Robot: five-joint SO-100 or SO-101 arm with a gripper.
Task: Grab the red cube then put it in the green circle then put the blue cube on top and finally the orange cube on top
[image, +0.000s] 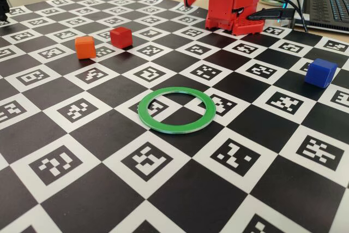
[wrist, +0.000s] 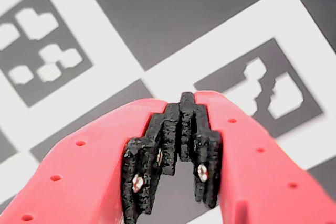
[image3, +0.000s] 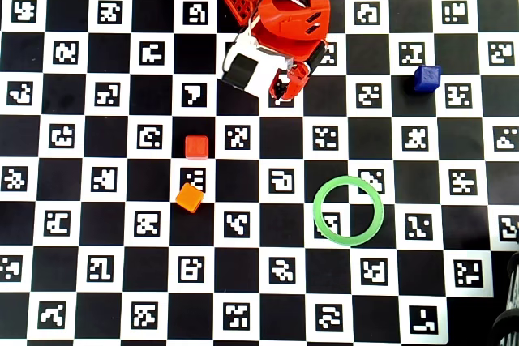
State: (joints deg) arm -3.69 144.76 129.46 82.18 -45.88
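The red cube (image: 121,37) (image3: 195,147) sits on the checkered mat, with the orange cube (image: 85,47) (image3: 189,197) close beside it. Far off on the other side lies the blue cube (image: 320,72) (image3: 426,78). The green circle (image: 177,128) (image3: 317,210) lies flat with nothing inside it. My gripper (wrist: 184,100) (image3: 285,90) hangs folded near the arm's base, well apart from all three cubes. Its black pads (wrist: 170,129) meet at the tips with nothing between them. In the fixed view only the red arm (image: 232,4) shows clearly.
The checkered marker mat (image: 180,189) covers the table. A laptop (image: 327,4) and cables (image: 278,12) lie behind the arm's base at the back right of the fixed view.
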